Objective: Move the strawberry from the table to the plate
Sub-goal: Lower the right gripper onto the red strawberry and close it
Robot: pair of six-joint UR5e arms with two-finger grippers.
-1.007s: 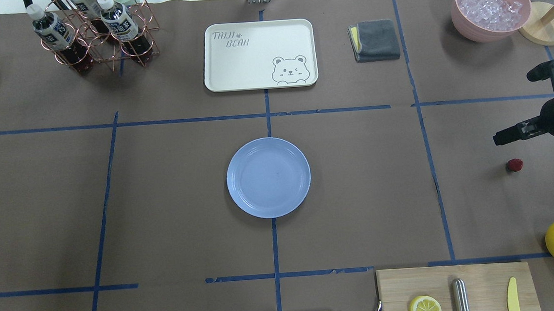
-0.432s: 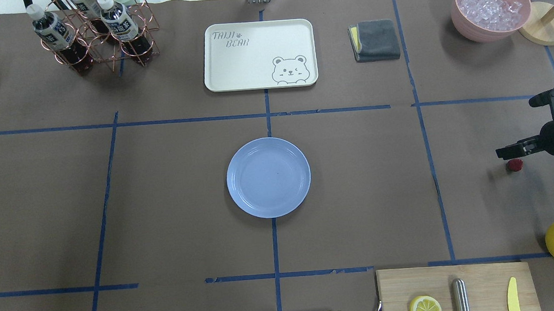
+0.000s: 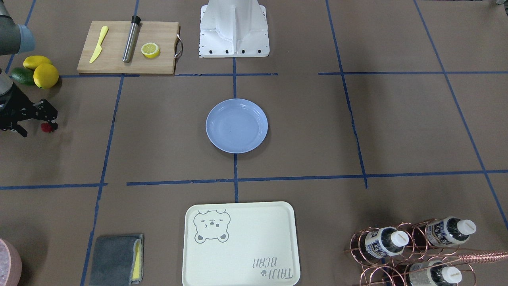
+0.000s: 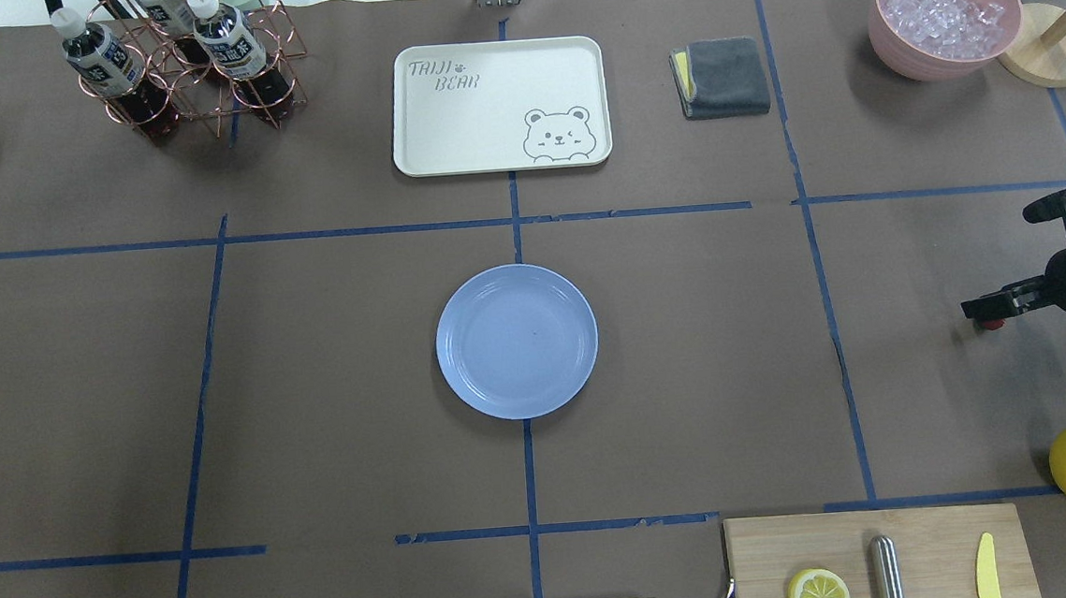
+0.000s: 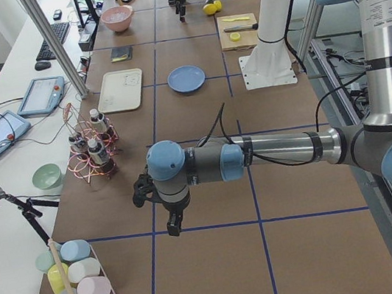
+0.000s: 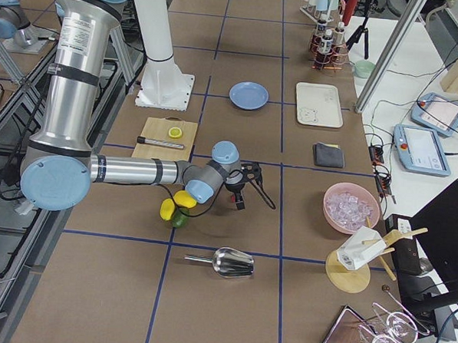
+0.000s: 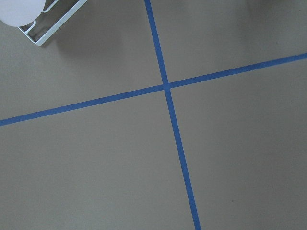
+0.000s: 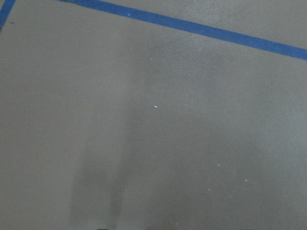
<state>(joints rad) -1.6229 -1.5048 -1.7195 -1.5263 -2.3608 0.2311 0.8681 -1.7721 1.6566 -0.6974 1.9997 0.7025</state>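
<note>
Reaching for the grasp: the right tool (image 3: 36, 124), jaws spread, sits low over the strawberry (image 3: 47, 127), which lies on the counter (image 4: 688, 373) at the overhead view's right edge, well apart from the plate (image 4: 517, 341). Next it likely must straddle and close. Since earlier, the tool has descended, half-hiding the strawberry.

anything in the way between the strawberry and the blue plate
Nothing visible does. Only a bare stretch of the brown-paper table lies between the tiny dark-red strawberry and the round light-blue plate.
</note>
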